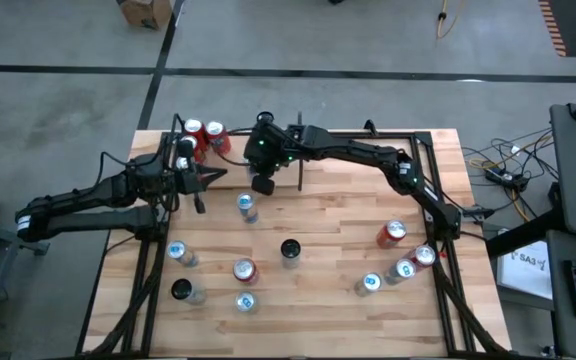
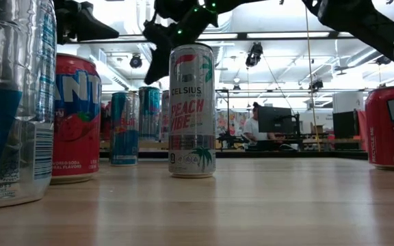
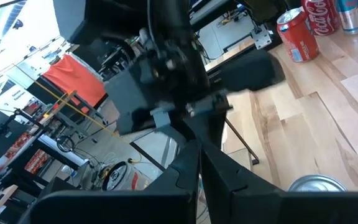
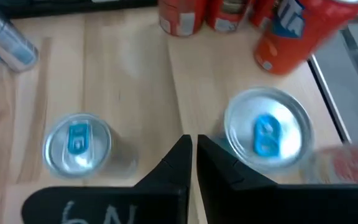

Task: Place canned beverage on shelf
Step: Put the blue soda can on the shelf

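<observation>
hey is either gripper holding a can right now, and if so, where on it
No. The left gripper and the right gripper both have their fingers shut together with nothing between them; the blue-tabbed can beside the right one stands free.

red cans (image 1: 203, 136) (blue-tabbed silver can (image 1: 247, 207))

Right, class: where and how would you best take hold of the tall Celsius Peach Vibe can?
Grip the Celsius can round its upper side wall, coming down from above: it stands upright, tall and slim, with free space on both flanks.
</observation>
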{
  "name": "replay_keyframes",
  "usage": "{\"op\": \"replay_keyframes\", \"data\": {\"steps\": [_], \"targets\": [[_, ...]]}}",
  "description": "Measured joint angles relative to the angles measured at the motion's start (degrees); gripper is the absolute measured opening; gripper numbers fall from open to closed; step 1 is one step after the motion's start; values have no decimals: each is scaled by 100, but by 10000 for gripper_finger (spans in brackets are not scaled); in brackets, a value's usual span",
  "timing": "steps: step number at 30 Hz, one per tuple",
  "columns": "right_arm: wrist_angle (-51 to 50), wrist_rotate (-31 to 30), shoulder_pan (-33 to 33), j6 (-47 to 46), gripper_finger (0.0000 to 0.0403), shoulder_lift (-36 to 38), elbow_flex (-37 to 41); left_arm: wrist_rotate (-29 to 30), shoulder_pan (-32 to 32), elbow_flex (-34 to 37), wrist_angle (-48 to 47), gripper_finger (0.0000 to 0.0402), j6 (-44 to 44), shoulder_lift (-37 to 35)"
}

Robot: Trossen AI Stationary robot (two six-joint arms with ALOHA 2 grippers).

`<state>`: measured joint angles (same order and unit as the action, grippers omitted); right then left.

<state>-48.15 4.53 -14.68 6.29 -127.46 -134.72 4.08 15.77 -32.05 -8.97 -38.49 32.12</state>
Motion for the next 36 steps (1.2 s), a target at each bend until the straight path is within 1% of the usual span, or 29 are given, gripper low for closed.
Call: {"op": "replay_keyframes", "data": {"steps": [2,8,16,21,25,26,34,36], "targets": [[141,-59,0,30,13,-76,0,0,-2,0,-1,0,1,2],[275,-856,-28,32,13,-114,9,0,-2,0,0,0,1,4],[365,-906,-58,34,13,-113,-9,0,-1,0,0,0,1,22],[283,-982,-60,25,13,69,-16,0,0,0,0,0,1,23],[303,-1670,-143,50,13,186,-37,0,-1,0,0,0,1,24],[291,-1764,-182,58,13,186,-37,0,-2,0,0,0,1,24],[187,-1752,-428,-176,13,84,50,0,-1,0,-1,0,1,26],[185,-1599,-447,-177,13,2,55,0,-2,0,0,0,1,26]]}}
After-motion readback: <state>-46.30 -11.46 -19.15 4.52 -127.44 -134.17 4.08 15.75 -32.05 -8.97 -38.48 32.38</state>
